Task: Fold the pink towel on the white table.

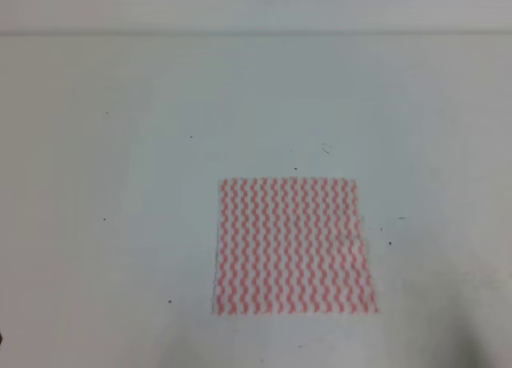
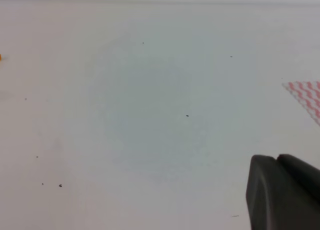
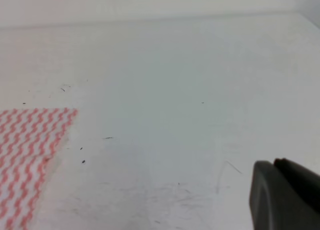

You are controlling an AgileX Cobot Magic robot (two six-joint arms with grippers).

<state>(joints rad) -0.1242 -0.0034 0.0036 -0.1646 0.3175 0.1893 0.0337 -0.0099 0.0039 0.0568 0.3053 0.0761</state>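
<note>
The pink towel (image 1: 292, 246) lies spread flat in a single layer on the white table (image 1: 120, 184), a little right of centre and toward the front. One corner of the pink towel (image 2: 307, 95) shows at the right edge of the left wrist view. Its far right corner (image 3: 27, 150) fills the lower left of the right wrist view. Neither gripper appears in the exterior high view. Each wrist view shows only two dark fingers (image 2: 282, 195) (image 3: 285, 197) at the bottom right, well away from the cloth, with nothing in them. Whether the jaws are open or shut is hidden.
The table's far edge (image 1: 256, 34) runs across the top of the exterior high view. Small dark specks (image 1: 390, 242) and faint scuffs (image 3: 227, 172) dot the surface. A tiny orange bit (image 2: 1, 57) sits at the left edge of the left wrist view.
</note>
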